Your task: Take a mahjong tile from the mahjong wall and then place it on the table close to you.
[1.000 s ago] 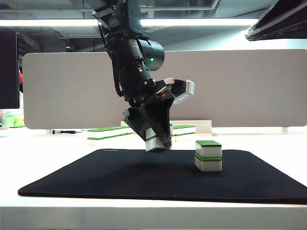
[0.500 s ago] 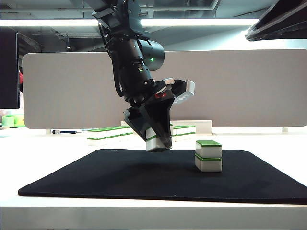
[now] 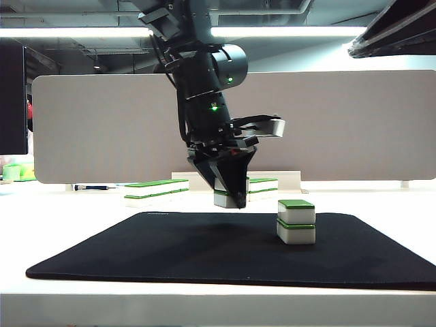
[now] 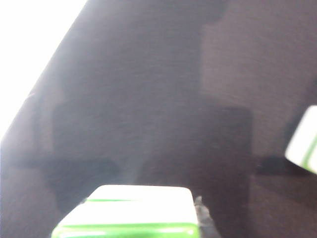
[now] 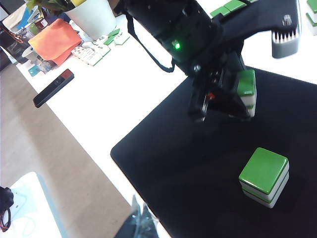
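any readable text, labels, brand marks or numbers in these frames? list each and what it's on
None readable.
Black mat: small mark at its far left corner, too small to read.
Tile faces by the white pot: markings too small to read.
Tile held in the left gripper and the two stacked tiles: plain green and white, no characters showing.

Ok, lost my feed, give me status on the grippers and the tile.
Left gripper shut on a tile, held above the mat. Right gripper out of view. Two-tile stack sits on the mat to its right, apart.
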